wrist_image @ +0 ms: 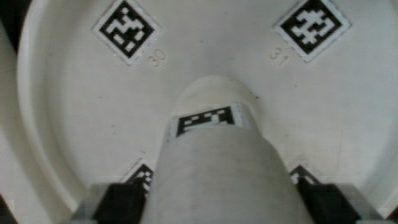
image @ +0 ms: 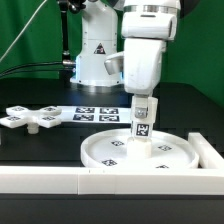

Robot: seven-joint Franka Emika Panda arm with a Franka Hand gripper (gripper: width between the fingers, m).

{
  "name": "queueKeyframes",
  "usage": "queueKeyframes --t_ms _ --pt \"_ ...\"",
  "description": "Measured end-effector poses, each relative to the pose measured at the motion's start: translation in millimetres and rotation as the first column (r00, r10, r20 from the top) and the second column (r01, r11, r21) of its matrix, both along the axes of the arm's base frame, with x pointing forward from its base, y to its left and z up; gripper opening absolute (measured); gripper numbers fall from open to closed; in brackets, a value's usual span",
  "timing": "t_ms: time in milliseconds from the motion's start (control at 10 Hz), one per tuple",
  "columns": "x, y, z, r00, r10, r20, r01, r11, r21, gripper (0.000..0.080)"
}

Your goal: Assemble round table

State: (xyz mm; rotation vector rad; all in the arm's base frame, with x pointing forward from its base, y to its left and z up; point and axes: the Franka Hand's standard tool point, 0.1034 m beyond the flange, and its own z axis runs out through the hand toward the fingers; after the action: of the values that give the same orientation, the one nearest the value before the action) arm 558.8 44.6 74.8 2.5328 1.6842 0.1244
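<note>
The large rimmed round disc (image: 140, 150) lies flat on the black table next to the front border wall. My gripper (image: 142, 104) is shut on the short thick post (image: 142, 128) and holds it upright over the disc's middle, its lower end at or very near the disc's surface. In the wrist view the post (wrist_image: 217, 150) runs from between my dark fingertips (wrist_image: 125, 200) toward the disc (wrist_image: 71, 110), which fills the picture with four tags showing. The flat cross-shaped piece (image: 32, 117) lies on the table at the exterior view's left.
The marker board (image: 98, 114) lies behind the disc. The long white border wall (image: 60, 181) runs along the front and turns back at the exterior view's right (image: 208, 152). The robot base (image: 95, 55) stands at the back.
</note>
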Motion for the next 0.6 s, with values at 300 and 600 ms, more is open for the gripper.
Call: queueKeyframes --t_ms 300,600 --pt "0.6 -0.9 0.1 0.967 -0.253 -0.002 0.253 0.967 0.037 0.0409" --pt "0.5 -0.5 0.0 0.903 -0.429 -0.006 0.429 0.901 0.062 0.0409"
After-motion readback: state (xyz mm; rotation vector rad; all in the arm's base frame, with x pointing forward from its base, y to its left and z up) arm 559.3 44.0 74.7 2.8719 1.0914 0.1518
